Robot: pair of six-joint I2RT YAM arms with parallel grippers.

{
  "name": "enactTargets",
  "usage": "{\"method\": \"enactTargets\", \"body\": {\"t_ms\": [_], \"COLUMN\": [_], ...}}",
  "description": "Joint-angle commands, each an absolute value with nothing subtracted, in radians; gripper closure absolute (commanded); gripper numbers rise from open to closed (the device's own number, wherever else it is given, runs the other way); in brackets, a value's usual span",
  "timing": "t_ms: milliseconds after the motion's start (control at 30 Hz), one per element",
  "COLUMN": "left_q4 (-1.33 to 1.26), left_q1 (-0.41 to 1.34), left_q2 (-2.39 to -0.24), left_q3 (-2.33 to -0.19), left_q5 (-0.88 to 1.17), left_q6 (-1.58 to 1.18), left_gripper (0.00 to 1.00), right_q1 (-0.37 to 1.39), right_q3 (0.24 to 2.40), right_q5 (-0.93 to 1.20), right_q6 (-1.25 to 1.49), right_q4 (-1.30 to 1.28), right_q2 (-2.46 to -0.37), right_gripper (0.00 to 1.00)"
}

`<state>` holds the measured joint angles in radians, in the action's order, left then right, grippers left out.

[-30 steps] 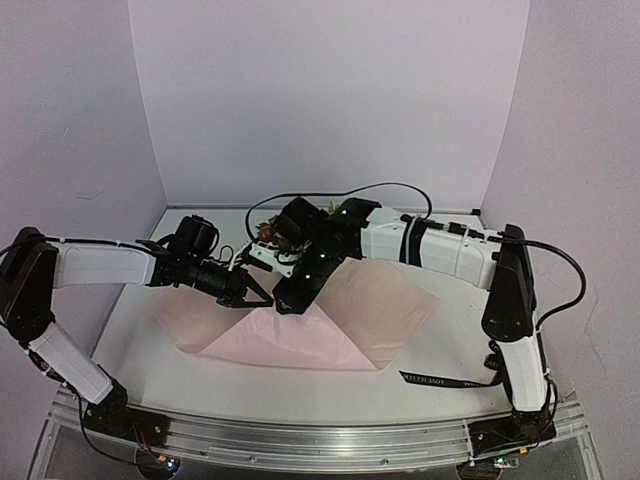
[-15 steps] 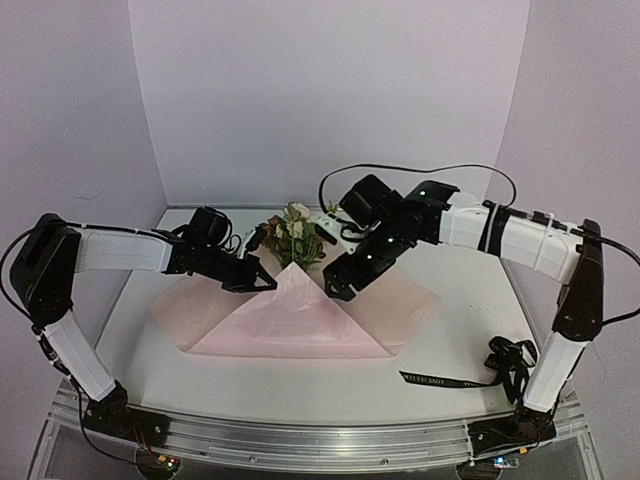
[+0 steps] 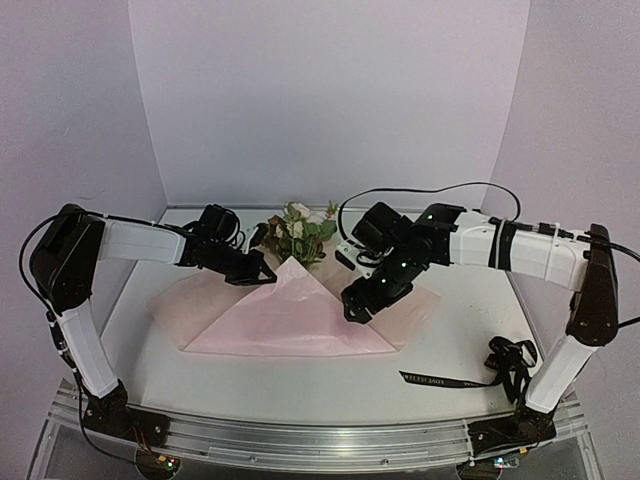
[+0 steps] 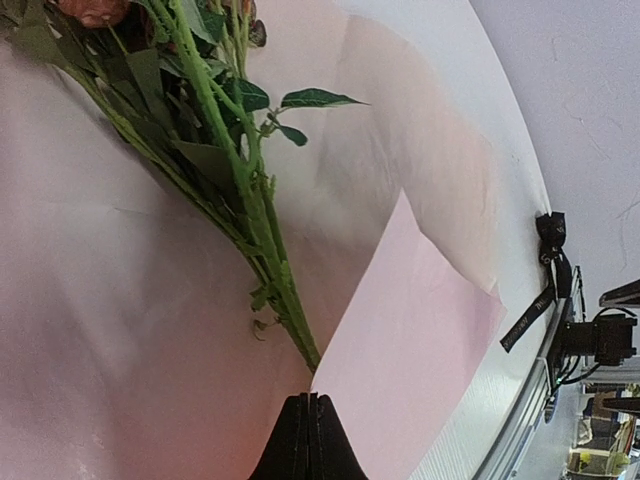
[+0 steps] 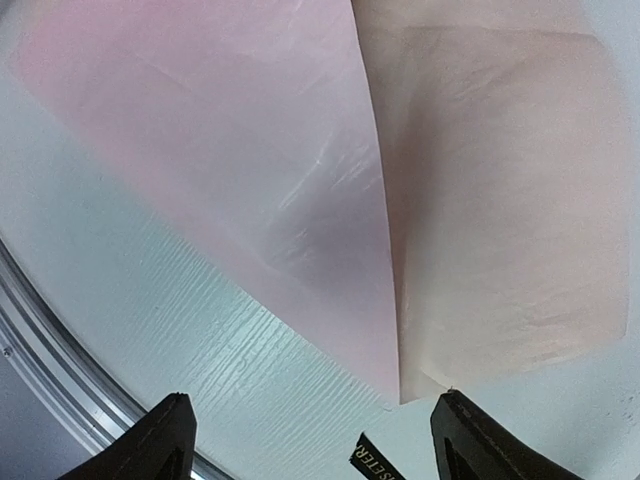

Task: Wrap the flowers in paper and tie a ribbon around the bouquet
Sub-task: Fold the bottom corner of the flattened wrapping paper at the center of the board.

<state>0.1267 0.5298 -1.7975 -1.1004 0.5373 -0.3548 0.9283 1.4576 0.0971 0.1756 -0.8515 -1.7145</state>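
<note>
Clearly the wrap is only begun: the paper (image 3: 290, 320) lies mid-frame in the top view with 1 flap folded into a triangle, its peak meeting the stems of the flowers (image 3: 298, 228) just above. No cone is formed, and the ribbon (image 3: 450, 381) lies untouched at lower right on the surface (image 3: 300, 385). The left claw (image 3: 262, 274) is clenched at the flap's upper-left edge beside the stems; whether it pinches paper is unclear. The right claw (image 3: 357, 306) hangs released over the flap's right edge.
</note>
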Motion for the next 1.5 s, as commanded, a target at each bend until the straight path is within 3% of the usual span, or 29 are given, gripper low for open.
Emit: {"method": "enactTargets", "body": {"t_ms": [0,267,733,1467], "left_q4": [0.087,0.076,0.073,0.068], "left_q1": [0.496,0.488,0.488,0.488], "left_q2": [-1.826,-1.886,-1.941,-1.986], "left_q3": [-1.156,-1.204,-1.252,-1.255], "left_q5": [0.512,0.563,0.627,0.646], "left_q6": [-0.322,-0.307,-0.307,-0.343], "left_gripper": [1.0,1.0,1.0,1.0], "right_q1": [0.933,0.932,0.947,0.964], "right_q3": [1.456,1.475,1.364,1.196], "right_q5": [0.124,0.199,0.088,0.007], "right_q6": [0.259,0.403,0.606,0.784], "right_q4": [-0.812,-0.743,-0.56,-0.402], "right_q2": [-1.707,-1.801,-1.877,-1.909], "right_gripper": [0.22,0.42,0.68,0.86]}}
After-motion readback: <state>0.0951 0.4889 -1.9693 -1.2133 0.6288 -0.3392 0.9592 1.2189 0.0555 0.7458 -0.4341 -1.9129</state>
